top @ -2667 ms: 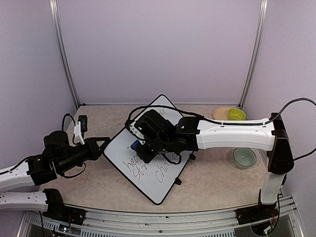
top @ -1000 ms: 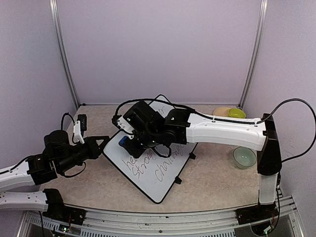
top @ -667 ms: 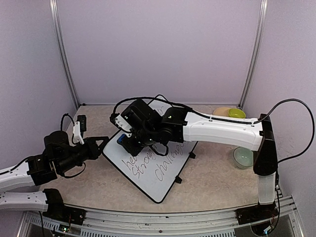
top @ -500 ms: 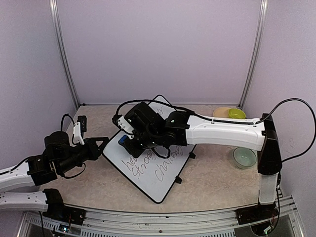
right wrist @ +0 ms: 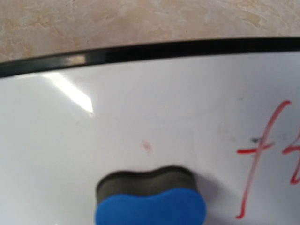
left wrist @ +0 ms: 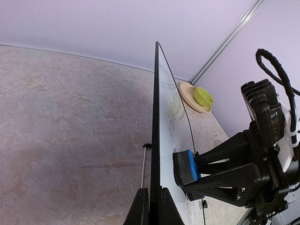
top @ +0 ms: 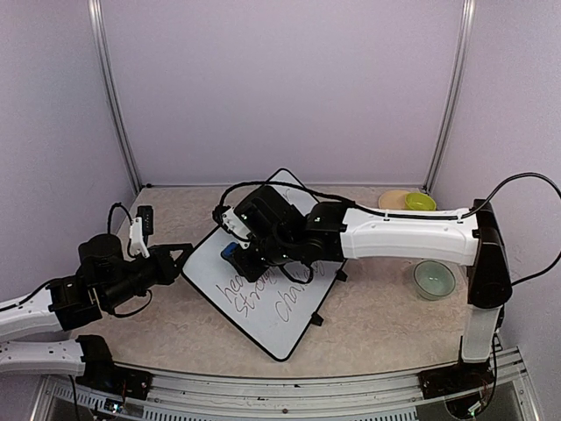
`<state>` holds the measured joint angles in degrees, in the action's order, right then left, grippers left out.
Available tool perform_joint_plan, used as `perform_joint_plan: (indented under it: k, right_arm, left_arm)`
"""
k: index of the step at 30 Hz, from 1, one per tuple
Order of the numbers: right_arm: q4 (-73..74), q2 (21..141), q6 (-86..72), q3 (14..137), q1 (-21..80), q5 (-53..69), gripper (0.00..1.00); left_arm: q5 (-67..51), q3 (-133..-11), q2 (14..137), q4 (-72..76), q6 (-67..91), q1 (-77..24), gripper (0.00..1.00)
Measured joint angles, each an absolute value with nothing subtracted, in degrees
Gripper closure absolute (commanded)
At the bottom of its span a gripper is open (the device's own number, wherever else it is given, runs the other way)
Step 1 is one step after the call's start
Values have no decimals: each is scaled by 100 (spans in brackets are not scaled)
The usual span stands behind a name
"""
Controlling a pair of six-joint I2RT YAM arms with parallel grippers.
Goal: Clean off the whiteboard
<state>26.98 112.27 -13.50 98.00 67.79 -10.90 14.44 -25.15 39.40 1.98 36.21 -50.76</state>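
The whiteboard [top: 207, 268] stands tilted on the table, with handwriting [top: 263, 296] on its lower half. My left gripper [top: 180, 256] is shut on the board's left edge; in the left wrist view the black frame [left wrist: 154, 117] runs edge-on between its fingers [left wrist: 139, 210]. My right gripper [top: 237, 253] is shut on a blue eraser [top: 228, 251] and presses its dark felt face against the board's upper left area. The eraser also shows in the left wrist view [left wrist: 186, 167] and the right wrist view [right wrist: 150, 199], with red writing [right wrist: 260, 159] to its right and the frame [right wrist: 140, 52] beyond.
A pale green bowl [top: 435, 279] sits at the right. A tan plate [top: 394, 199] with a yellow-green bowl [top: 420, 203] stands at the back right. The board's grey metal stand [left wrist: 143, 164] props it from behind, with its feet [top: 316, 321] on the table.
My right gripper slid the eraser left and up across the board, then back right and slightly down. The left gripper and the board have stayed in place.
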Motion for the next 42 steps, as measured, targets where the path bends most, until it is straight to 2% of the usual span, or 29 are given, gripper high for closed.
perform_joint_plan:
  k: [32,42]
  right_arm:
    - [2547,11284,-1385,9745,6729,-1013,78]
    - [2550,11137,-1352,9474,6077,-1020,79]
  left_arm:
    - [1551,-2093,3758,615,3918,-5076,100]
    - [1577,-2093,3717,552,3916,-5076,100]
